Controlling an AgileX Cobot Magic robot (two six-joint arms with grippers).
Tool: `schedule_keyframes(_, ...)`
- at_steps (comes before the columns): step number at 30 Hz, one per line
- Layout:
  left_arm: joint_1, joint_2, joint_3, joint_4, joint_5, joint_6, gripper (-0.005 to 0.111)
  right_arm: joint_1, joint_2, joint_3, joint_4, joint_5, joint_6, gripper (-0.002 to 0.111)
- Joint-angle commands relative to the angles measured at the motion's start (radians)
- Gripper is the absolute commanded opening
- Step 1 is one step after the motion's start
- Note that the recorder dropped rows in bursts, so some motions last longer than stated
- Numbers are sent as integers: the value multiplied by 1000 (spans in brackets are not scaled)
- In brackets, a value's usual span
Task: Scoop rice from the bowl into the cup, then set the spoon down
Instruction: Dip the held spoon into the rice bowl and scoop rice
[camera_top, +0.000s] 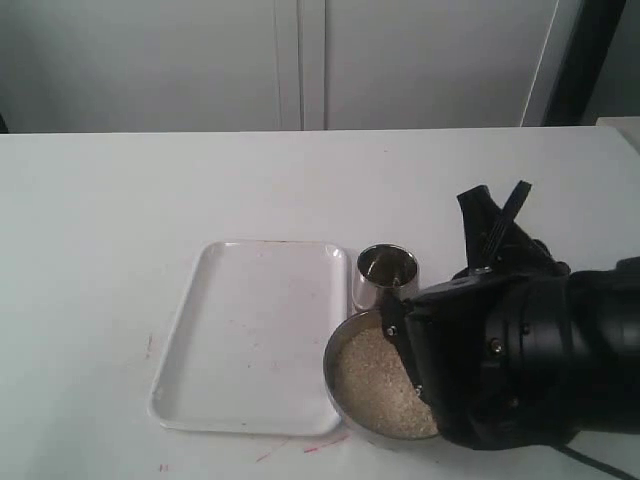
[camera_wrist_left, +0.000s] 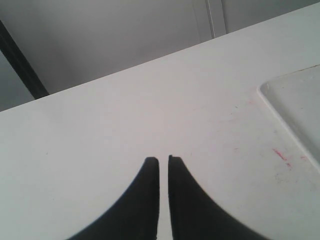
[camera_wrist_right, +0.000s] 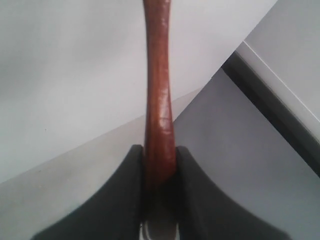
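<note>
The wide steel bowl (camera_top: 345, 352) holds off-white rice (camera_top: 378, 388) near the table's front edge. My right arm hangs over the bowl's right side. The small steel cup (camera_top: 387, 274) stands just behind the bowl, touching it. My right gripper (camera_wrist_right: 160, 148) is shut on the reddish-brown spoon handle (camera_wrist_right: 159, 90), which runs out past the fingertips; the spoon's oval end is out of view. In the exterior view that gripper (camera_top: 492, 222) points up and away from the bowl, and I cannot make out the spoon there. My left gripper (camera_wrist_left: 163, 159) is slightly open with nothing in it, low over bare table.
A white rectangular tray (camera_top: 250, 335) lies left of the bowl and cup; its corner (camera_wrist_left: 295, 105) shows in the left wrist view. Small red marks dot the white table (camera_top: 120, 200). A wall of white panels stands behind.
</note>
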Motion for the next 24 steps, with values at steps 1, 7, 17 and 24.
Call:
schedule_keyframes(1, -3, 1, -6, -9, -6, -1, 14, 0, 41, -2, -27, 5, 25, 0)
schedule_keyframes(7, -3, 1, -6, -9, -6, -1, 14, 0, 49, -2, 33, 5, 25, 0)
schedule_keyframes(17, -3, 1, -6, -9, -6, -1, 14, 0, 49, -2, 102, 5, 16, 0)
schedule_keyframes(24, -3, 1, -6, -9, -6, -1, 14, 0, 38, -50, 203, 5, -10, 0)
